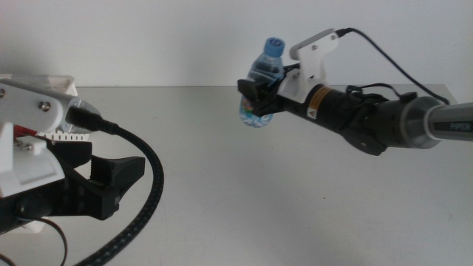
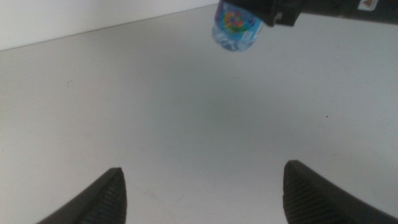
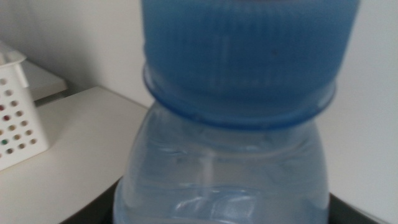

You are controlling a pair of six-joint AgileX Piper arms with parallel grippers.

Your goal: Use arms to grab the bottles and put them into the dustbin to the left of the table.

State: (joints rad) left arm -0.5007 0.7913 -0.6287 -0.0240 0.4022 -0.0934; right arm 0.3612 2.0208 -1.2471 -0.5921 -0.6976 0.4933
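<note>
Nearest the camera in the middle view, the left tool [image 1: 111, 181] waits well above the near left of the table [image 1: 244, 192], its jaws spread wide with nothing between them; its own wrist view shows only bare tabletop between the two jaw tips. Just behind it, at the left edge, stands the white perforated basket [image 1: 44, 85].

Farther back and well to the right, the right tool [image 1: 259, 92] is clenched around the small water bottle [image 1: 264, 89], which hangs clear above the table, tilted, blue cap [image 1: 274, 46] uppermost. The jaws appear to grip it at mid-body, across the label. From the left wrist view the bottle's lower end [image 2: 236, 28] pokes out below the jaws.

The risks, as I judge them: the bottle is smooth, round and soft-walled, so a quick swing toward the basket could let it twist or slide out and drop short onto the table. The path to the basket also runs over the waiting left arm and its thick cable [image 1: 151, 192], so a low carry could clip them. Releasing too early would bounce the bottle off the basket rim.
</note>
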